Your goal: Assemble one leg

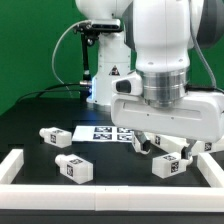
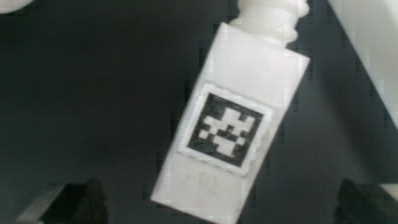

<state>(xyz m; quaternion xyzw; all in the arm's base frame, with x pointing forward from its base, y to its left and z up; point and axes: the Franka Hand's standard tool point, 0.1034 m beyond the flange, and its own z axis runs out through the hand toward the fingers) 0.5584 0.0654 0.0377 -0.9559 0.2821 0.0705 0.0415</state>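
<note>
Directly beneath the gripper (image 2: pixel 222 205), whose jaws stand wide and hold nothing, the leg (image 2: pixel 231 120) lies flat on the black table (image 2: pixel 71 90), tag upward. Its long axis runs crosswise to the line between the fingertips (image 2: pixel 80 198), slightly skewed, so closing would likely span its narrow width. Bare table flanks both long sides; the white border rail (image 1: pixel 110 195) lies near.

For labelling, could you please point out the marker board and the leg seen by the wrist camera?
marker board (image 1: pixel 100 132): exterior view, near the middle of its flat top.
leg (image 2: pixel 226 132): wrist view, on the black-and-white tag on its blocky body.
</note>
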